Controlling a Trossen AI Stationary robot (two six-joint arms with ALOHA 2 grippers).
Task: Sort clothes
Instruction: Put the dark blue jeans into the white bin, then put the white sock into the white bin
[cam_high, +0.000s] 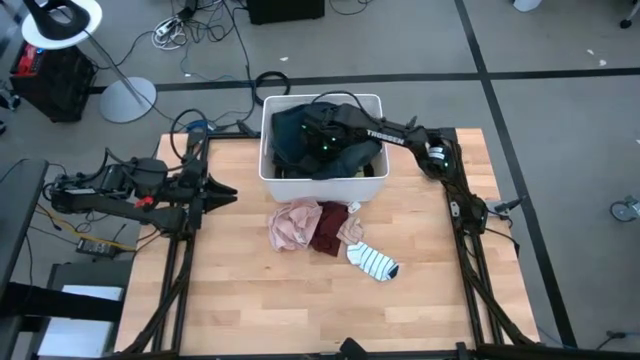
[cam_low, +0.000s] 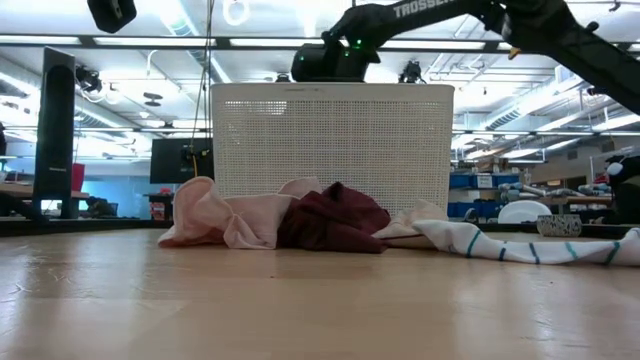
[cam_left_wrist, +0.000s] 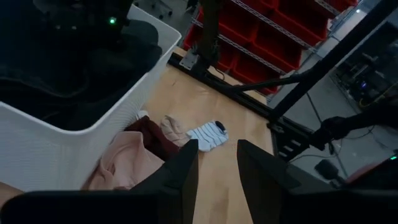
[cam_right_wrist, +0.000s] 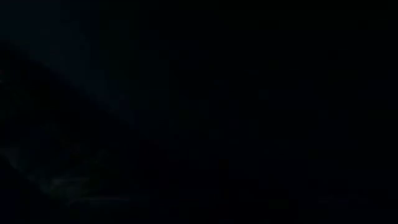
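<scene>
Down inside the white rectangular plastic bin (cam_high: 268, 150), the right gripper (cam_high: 322, 135) is buried among the large dark green and dark navy garments (cam_high: 292, 135) that fill it; its fingers are clenched, but whether they pinch any cloth cannot be told, since its wrist view is black. Just in front of the bin, on the light wooden table (cam_high: 250, 310), lie the smaller pieces: a pale pink garment (cam_high: 292, 224) touching a maroon one (cam_high: 328, 228), then a white-grey striped sock (cam_high: 374, 263) beside them. Well apart from all clothes, the left gripper (cam_high: 226, 193) hovers at the table's left edge, fingers parted and empty.
</scene>
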